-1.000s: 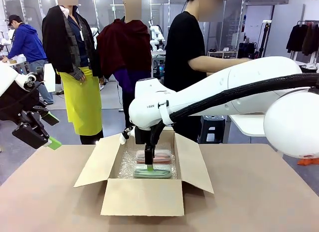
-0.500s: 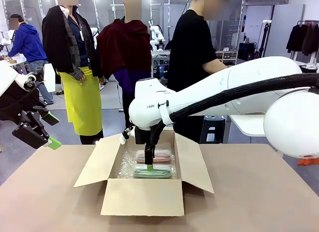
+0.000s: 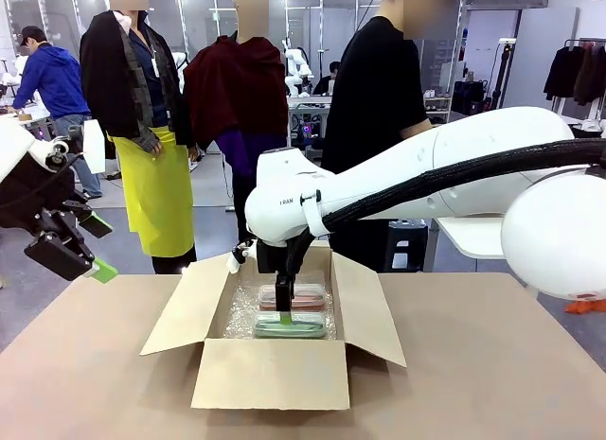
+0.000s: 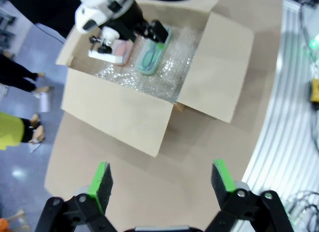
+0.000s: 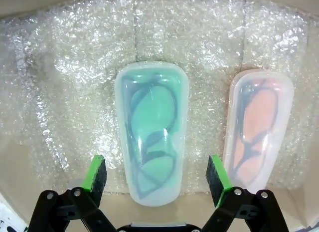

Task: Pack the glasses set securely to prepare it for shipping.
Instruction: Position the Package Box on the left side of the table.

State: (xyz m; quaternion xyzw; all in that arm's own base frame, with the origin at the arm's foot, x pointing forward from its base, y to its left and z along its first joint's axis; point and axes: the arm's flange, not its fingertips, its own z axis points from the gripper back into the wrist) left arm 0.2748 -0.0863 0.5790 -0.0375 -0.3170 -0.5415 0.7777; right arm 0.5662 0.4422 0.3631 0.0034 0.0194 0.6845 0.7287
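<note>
An open cardboard box (image 3: 270,372) sits on a counter (image 3: 492,364), lined with bubble wrap (image 5: 65,92). Inside the box, a mint green case (image 5: 152,127) and a pink case (image 5: 256,122) lie flat, side by side on the wrap. The right pincer (image 5: 155,167) reaches into the box, released, its fingers spread either side of the mint green case. The left pincer (image 4: 160,171) hangs left of the box, released and empty.

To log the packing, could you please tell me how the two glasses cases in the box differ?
The mint green case lies between the right gripper's open fingers; the pink case lies outside them. Green is nearer the robot, pink farther. Both lie flat, apart, on bubble wrap.
</note>
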